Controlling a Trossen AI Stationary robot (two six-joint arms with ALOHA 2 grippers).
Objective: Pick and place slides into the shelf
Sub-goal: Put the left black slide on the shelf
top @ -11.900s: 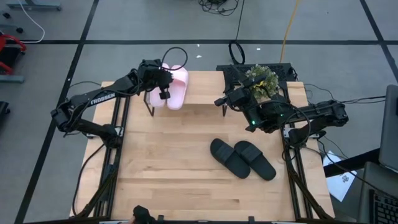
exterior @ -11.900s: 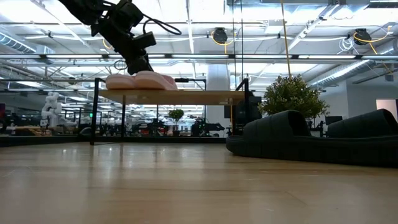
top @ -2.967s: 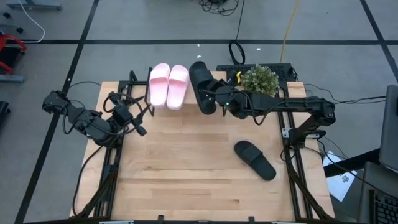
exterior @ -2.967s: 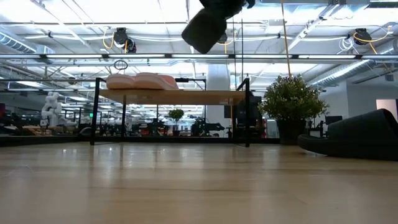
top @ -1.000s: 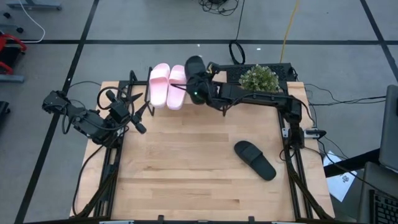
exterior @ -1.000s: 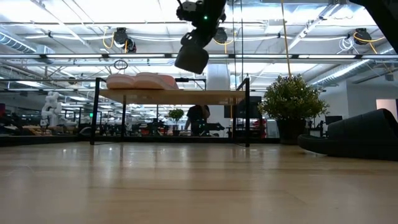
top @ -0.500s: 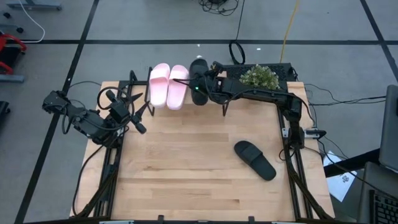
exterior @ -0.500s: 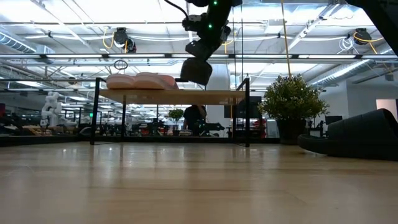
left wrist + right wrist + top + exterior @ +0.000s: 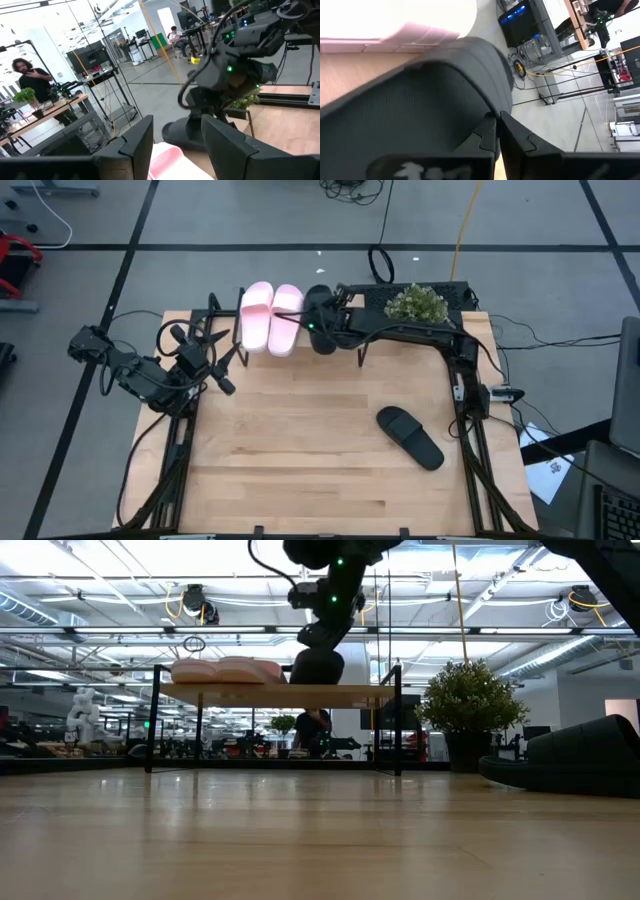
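A pale pink pair of slides lies on the shelf at the table's far edge. Right beside it is a black slide, with my right gripper shut on it from above. In the low view this black slide meets the shelf's top board next to the pink slides. A second black slide rests sole down on the table at the right. My left gripper waits open at the table's left side, holding nothing. My right gripper pinches a raised edge of the black slide between its two fingers; which part of the slide that is cannot be told. The fingers come from above, slanting down. The slide's underside meets the shelf's board beside the pink pair.
A potted plant stands at the shelf's right end, close behind my right arm. Bare wooden tabletop spreads in front of the shelf. People and workbenches show in the room beyond the table.
My right gripper has gone down and a little toward the pink pair, staying shut on the black slide. The slide, hanging tilted above the shelf a second ago, now sits low on the top board beside the pink slides.
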